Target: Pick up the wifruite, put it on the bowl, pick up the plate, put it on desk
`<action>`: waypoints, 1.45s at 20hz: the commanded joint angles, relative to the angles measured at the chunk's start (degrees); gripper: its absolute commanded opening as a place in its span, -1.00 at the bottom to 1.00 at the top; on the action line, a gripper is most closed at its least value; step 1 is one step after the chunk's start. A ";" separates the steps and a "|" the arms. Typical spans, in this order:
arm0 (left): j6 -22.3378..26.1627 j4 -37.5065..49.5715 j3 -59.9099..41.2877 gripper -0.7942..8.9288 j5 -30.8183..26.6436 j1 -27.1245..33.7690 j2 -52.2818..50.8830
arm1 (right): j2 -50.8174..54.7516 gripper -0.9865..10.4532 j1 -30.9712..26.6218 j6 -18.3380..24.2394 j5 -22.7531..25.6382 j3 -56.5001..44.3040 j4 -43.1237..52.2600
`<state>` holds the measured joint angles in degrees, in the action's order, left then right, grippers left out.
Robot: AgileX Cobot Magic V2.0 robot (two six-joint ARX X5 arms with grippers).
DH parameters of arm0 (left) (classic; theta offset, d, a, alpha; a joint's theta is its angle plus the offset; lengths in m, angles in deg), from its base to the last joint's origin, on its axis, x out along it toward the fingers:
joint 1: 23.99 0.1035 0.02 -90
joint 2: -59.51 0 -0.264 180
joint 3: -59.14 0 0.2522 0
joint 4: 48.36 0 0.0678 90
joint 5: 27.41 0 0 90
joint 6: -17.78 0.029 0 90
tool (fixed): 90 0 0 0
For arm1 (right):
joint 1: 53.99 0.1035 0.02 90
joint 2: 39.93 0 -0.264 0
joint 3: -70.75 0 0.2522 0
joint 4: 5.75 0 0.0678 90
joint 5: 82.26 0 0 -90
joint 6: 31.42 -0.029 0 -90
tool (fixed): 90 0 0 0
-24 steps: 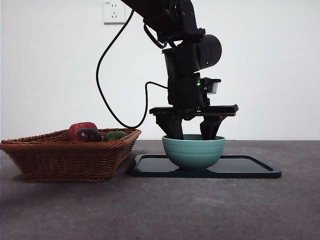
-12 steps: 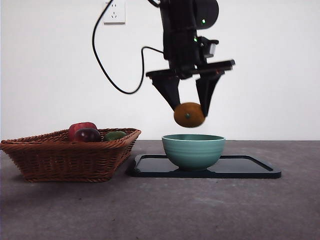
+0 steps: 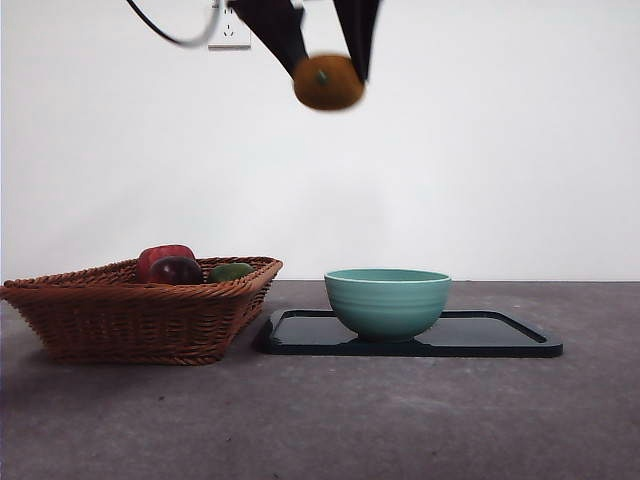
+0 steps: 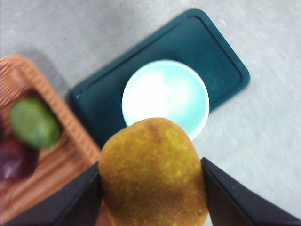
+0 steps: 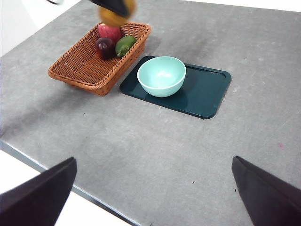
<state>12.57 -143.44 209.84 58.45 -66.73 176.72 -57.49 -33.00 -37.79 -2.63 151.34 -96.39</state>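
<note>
I had the left gripper [image 3: 322, 55] high at the top of the front view, its two black jaws pinching the wifruite [image 3: 328, 82] from either side. The fruit hung in the air well above the bowl [image 3: 387, 301], apart from everything below. In the front view its long axis lay roughly level, with a small dark stem mark facing the camera. In the left wrist view the wifruite [image 4: 153, 175] filled the gap between the jaws. The empty bowl sat on the dark plate [image 3: 500, 338], which lay flat on the desk [image 3: 400, 420] just beside a wicker basket [image 3: 140, 310]. The right gripper [image 5: 155, 197] hung high over the desk, jaws spread wide.
</note>
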 commanded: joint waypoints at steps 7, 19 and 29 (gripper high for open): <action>-0.46 -2.23 -25.44 -0.33 0.07 7.58 -19.34 | -0.17 0.15 0.26 -0.46 -0.11 0.66 -4.00; -8.70 28.44 -65.44 -0.33 0.07 16.11 -34.75 | -0.17 0.15 0.26 -0.48 -0.11 0.66 -4.00; -8.24 41.72 -67.78 -0.33 0.09 16.50 -22.03 | -0.17 0.15 0.26 -0.48 -0.09 0.66 -4.00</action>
<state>3.63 -102.18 141.47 58.45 -50.07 153.94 -57.49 -33.00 -37.81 -2.72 151.34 -96.39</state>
